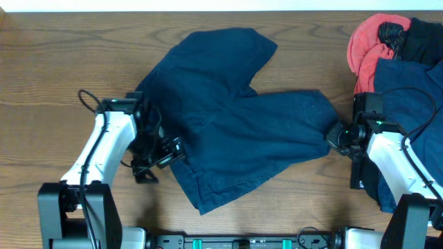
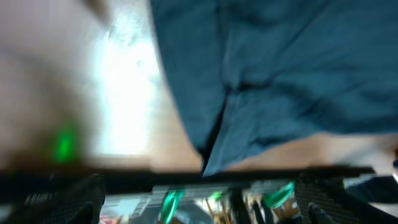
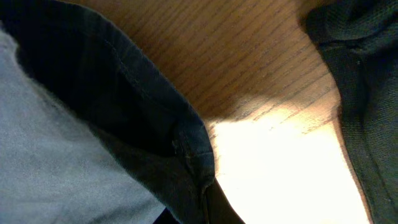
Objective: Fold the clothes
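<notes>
Barely begun: the navy shorts point(image 1: 235, 131) lie spread and rumpled in the middle of the table point(image 1: 55, 69), with no fold made yet. The right gripper point(image 1: 335, 135) pinches their right hem; the left gripper point(image 1: 165, 151) sits at their left edge, and it is open. A heap of other clothes point(image 1: 387, 48) waits unfolded at the far right

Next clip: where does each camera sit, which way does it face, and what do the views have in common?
Overhead: fixed above the table, looking straight down on the navy shorts, a garment pile, both arms, left gripper, right gripper.
Left wrist: low beside the shorts' edge, blurred; its fingers along the bottom.
Right wrist: pressed close to a shorts hem; fingertips at the bottom centre.
Shared: all three show shorts and wood table.
</notes>
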You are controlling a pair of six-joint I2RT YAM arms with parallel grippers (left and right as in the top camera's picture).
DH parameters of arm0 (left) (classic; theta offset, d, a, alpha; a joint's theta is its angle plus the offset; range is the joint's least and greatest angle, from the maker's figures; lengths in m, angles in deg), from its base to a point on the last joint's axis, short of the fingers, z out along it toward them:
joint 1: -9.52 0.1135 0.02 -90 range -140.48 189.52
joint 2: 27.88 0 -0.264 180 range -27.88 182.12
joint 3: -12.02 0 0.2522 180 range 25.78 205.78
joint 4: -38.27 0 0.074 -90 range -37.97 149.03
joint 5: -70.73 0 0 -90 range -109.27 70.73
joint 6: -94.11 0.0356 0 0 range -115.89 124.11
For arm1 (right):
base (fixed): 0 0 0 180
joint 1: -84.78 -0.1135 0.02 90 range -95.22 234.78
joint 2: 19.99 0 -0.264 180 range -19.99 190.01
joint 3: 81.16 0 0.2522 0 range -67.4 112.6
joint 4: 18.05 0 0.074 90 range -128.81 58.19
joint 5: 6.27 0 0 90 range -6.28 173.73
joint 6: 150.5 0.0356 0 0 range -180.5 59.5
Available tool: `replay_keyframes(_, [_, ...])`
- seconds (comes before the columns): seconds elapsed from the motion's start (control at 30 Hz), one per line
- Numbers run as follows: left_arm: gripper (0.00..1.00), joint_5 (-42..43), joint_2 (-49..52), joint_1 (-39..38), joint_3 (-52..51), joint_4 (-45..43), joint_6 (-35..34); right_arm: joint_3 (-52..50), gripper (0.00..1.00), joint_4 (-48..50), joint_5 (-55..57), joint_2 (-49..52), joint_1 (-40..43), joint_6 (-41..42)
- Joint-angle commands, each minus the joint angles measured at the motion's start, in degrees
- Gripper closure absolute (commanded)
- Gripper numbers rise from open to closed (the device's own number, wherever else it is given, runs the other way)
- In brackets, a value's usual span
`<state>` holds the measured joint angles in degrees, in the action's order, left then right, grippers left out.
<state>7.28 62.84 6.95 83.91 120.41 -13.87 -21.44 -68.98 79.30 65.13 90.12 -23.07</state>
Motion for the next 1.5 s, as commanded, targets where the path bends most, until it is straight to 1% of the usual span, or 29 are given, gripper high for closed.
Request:
replay_keyframes(0.0, [0.01, -2.62, -0.13, -0.42, -2.03, -4.61, -5.42, -0.33, 0.99, -0.44, 1.57, -0.04, 0.26, -1.36])
replay_keyframes(0.03, [0.04, -3.08, -0.13, -0.39, -3.28, -7.43, -6.40, -0.33, 0.99, -0.57, 1.57, -0.04, 0.26, -1.36])
replay_keyframes(0.1, [0.18, -3.23, -0.11, -0.42, -6.01, -12.37, -7.87, -0.33, 0.99, -0.83, 1.57, -0.04, 0.26, -1.53])
replay_keyframes(0.17, [0.23, -3.21, -0.11, -0.42, -9.22, -17.25, -9.42, -0.31, 0.99, -1.29, 1.60, -0.04, 0.26, -1.55])
replay_keyframes(0.2, [0.29, -3.23, -0.11, -0.42, -10.56, -19.28, -9.64, -0.33, 0.99, -1.51, 1.60, -0.04, 0.26, -1.55])
replay_keyframes(0.27, [0.37, -3.23, -0.11, -0.42, -12.63, -22.75, -9.99, -0.31, 0.99, -1.73, 1.60, -0.04, 0.26, -1.57])
replay_keyframes(0.37, [0.57, -3.32, -0.11, -0.42, -14.75, -28.37, -9.97, -0.31, 0.99, -1.88, 1.57, -0.04, 0.26, -1.57])
replay_keyframes(0.4, [0.62, -3.98, -0.11, -0.42, -15.52, -30.42, -10.03, -0.31, 0.99, -1.92, 1.55, -0.07, 0.26, -1.57])
replay_keyframes(0.5, [0.69, -5.27, 0.13, -0.42, -16.50, -35.67, -10.43, -0.31, 0.99, -2.47, 1.36, -0.07, 0.26, -1.57])
replay_keyframes(0.6, [0.71, -5.77, 0.98, -0.39, -16.52, -40.94, -10.40, -0.31, 0.99, -3.19, 1.16, -0.07, 0.26, -1.57])
replay_keyframes(0.7, [0.73, -8.13, 2.43, -0.35, -16.50, -46.71, -10.40, -0.31, 0.99, -4.11, 1.16, -0.07, 0.26, -1.57])
replay_keyframes(0.8, [0.78, -12.04, 4.79, -0.26, -16.50, -53.94, -10.16, -0.31, 0.99, -5.14, 1.05, -0.07, 0.26, -1.77])
replay_keyframes(0.87, [0.78, -13.97, 6.51, 0.07, -16.48, -59.91, -9.09, -0.31, 0.99, -5.81, 0.70, -0.07, 0.26, -1.75])
replay_keyframes(0.93, [0.78, -13.97, 7.96, 1.05, -15.85, -64.65, -9.11, -0.31, 0.99, -5.97, -0.15, -0.07, 0.26, -1.79])
replay_keyframes(1.0, [0.78, -13.97, 8.55, 2.80, -13.84, -66.86, -9.09, -0.31, 0.99, -5.92, -0.52, -0.07, 0.26, -1.75])
replay_keyframes(1.1, [0.79, -13.22, 8.50, 4.94, -10.91, -66.86, -8.79, -0.31, 0.99, -5.51, -0.52, -0.07, 0.26, -1.73])
replay_keyframes(1.17, [0.79, -10.29, 8.52, 6.69, -8.46, -65.35, -8.46, -0.31, 0.99, -4.94, -0.52, -0.07, 0.26, -1.73])
replay_keyframes(1.23, [0.78, -5.29, 8.50, 7.93, -6.38, -61.94, -8.44, -0.31, 0.99, -4.28, -0.52, -0.07, 0.26, -1.75])
replay_keyframes(1.27, [0.71, -2.01, 8.50, 8.37, -5.35, -58.97, -8.31, -0.31, 0.99, -3.96, -0.50, -0.07, 0.26, -1.75])
replay_keyframes(1.3, [0.49, 0.66, 8.44, 8.57, -4.63, -55.93, -7.74, -0.31, 0.99, -3.63, -0.50, -0.07, 0.26, -1.75])
replay_keyframes(1.33, [0.38, 3.52, 8.22, 8.68, -4.02, -51.56, -7.30, -0.31, 0.99, -3.41, -0.50, -0.07, 0.26, -1.75])
replay_keyframes(1.4, [0.31, 6.21, 7.28, 8.72, -3.78, -42.62, -6.19, -0.31, 0.98, -3.13, -0.48, -0.07, 0.26, -1.88])
replay_keyframes(1.47, [0.29, 6.49, 5.90, 8.70, -3.78, -32.44, -5.97, -0.31, 0.98, -2.89, -0.46, -0.07, 0.26, -2.43])
